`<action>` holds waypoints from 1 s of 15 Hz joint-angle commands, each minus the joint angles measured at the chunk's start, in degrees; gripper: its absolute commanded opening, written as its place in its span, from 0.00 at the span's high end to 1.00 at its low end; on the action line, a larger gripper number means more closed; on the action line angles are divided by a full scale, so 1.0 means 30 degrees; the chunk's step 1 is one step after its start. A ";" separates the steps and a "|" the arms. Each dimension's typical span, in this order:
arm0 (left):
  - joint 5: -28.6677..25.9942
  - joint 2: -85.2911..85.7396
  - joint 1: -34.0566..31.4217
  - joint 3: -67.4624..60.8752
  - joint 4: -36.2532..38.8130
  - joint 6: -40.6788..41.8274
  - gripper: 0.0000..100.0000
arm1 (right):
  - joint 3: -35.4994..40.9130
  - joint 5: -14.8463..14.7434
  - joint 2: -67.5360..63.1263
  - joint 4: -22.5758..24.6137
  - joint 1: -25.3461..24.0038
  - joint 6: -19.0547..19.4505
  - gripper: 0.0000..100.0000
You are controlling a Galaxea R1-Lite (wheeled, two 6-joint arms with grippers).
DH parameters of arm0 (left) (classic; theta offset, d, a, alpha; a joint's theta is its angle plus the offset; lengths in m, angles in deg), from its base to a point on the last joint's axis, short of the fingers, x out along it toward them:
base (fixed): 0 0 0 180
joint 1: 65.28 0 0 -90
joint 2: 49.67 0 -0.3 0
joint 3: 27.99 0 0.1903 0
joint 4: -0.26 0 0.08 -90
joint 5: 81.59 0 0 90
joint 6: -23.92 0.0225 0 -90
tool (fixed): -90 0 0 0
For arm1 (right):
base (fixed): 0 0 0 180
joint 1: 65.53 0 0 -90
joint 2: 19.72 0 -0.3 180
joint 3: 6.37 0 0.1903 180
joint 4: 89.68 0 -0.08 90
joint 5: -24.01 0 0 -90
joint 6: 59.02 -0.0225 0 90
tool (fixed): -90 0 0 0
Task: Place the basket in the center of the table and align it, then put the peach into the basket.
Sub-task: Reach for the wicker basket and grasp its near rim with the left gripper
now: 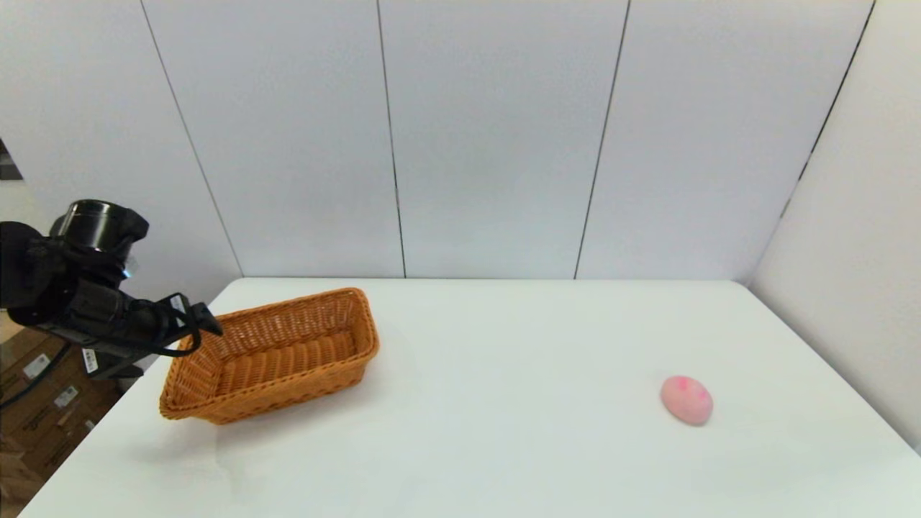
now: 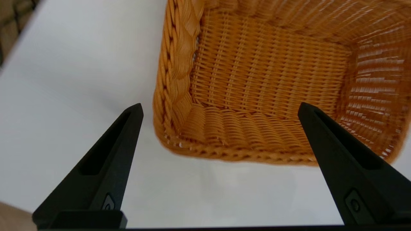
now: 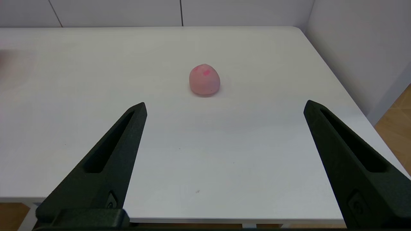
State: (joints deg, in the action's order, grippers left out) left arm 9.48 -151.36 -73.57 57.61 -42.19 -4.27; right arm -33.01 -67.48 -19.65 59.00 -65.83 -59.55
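Note:
The orange-brown wicker basket (image 1: 302, 375) lies empty and skewed on the left part of the white table (image 1: 504, 338). My left gripper (image 1: 205, 321) hovers open just above the basket's left short end. In the left wrist view its fingers (image 2: 118, 141) stand wide apart on either side of that braided rim (image 2: 175, 64), touching nothing. The pink peach (image 1: 686, 400) rests alone on the table's right side. My right gripper (image 3: 224, 107) is out of the head view. It hangs open over the table's front edge with the peach (image 3: 204, 80) well ahead of it.
White wall panels close off the back and right side of the table. Cardboard boxes (image 1: 43, 403) stand on the floor beyond the table's left edge. Bare tabletop (image 3: 96, 80) stretches between basket and peach.

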 commanded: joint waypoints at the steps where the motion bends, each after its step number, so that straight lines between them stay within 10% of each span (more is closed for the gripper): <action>1: -0.0768 -0.4251 -0.1104 0.1287 -0.0053 0.0200 0.00 | 0.0005 -0.0002 0.0005 -0.0042 -0.0016 0.0028 0.00; 11: -0.1705 -0.8264 -0.2305 0.4949 -0.2367 0.2866 0.00 | 0.0005 -0.0002 0.0005 -0.0013 -0.0016 0.0087 0.00; 12: -0.1705 -0.8469 -0.2305 0.5301 -0.2748 0.2866 1.00 | 0.0005 -0.0002 0.0005 -0.0013 -0.0016 0.0087 0.00; 15: -0.1910 -0.8235 -0.2305 0.5418 -0.2719 0.2836 1.00 | 0.0005 -0.0002 0.0005 -0.0013 -0.0016 0.0087 0.00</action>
State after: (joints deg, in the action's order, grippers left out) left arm 4.03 -176.08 -80.47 73.45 -50.14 4.42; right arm -33.01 -67.48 -19.65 59.00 -65.86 -59.26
